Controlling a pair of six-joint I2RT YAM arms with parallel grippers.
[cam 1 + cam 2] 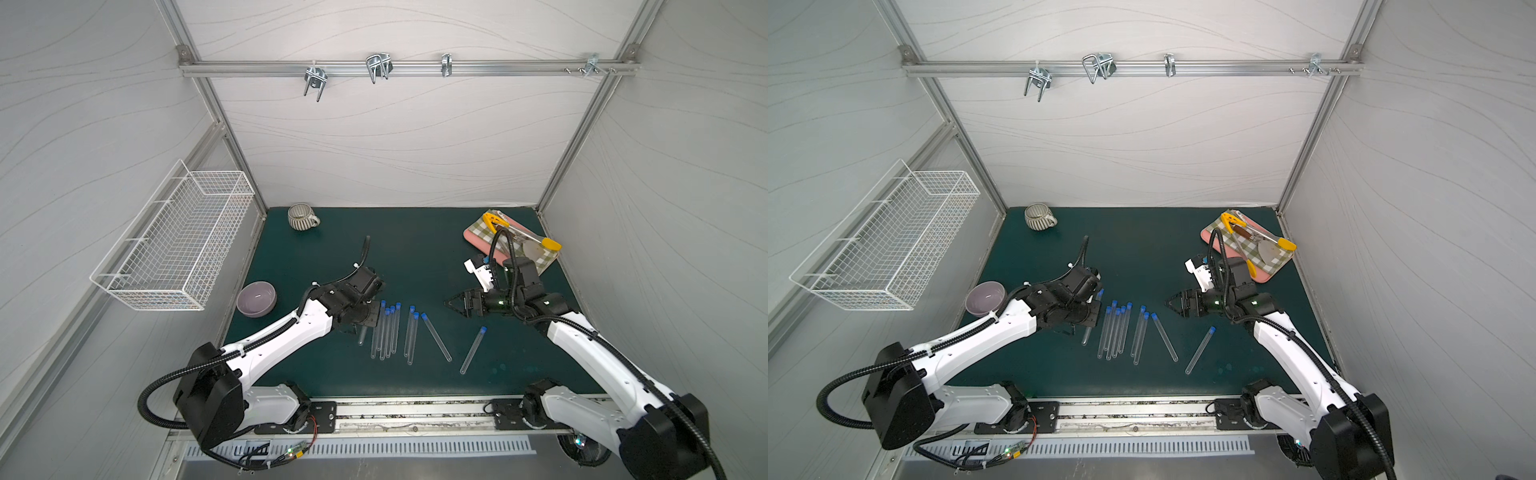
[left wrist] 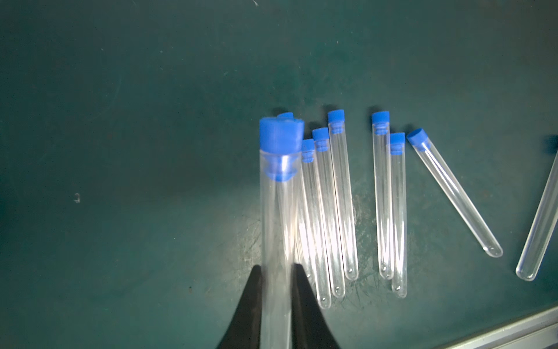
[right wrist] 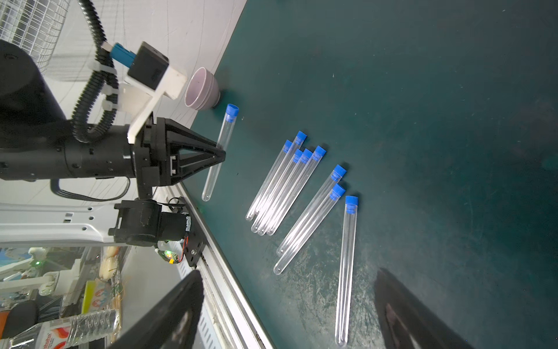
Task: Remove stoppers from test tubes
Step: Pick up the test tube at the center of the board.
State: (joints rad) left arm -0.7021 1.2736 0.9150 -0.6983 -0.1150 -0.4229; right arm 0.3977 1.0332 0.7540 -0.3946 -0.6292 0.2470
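Several clear test tubes (image 1: 409,336) lie side by side on the green mat (image 1: 415,257), each plugged with a blue stopper (image 1: 412,308). My left gripper (image 2: 276,267) is shut on one more test tube (image 2: 276,211) around its middle, lifted at the row's left side. Its blue stopper (image 2: 280,136) is still seated in the mouth. The right wrist view shows this held tube (image 3: 222,142) slanting up from the left gripper (image 3: 222,155). My right gripper (image 1: 449,302) hovers open right of the row, pointing toward it, with nothing between its fingers (image 3: 392,302).
A lone stoppered tube (image 1: 473,351) lies apart at the right. A purple bowl (image 1: 256,298) sits at the mat's left edge and a striped mug (image 1: 302,216) at the back left. A checked cloth with utensils (image 1: 513,241) lies back right. A wire basket (image 1: 178,245) hangs on the left wall.
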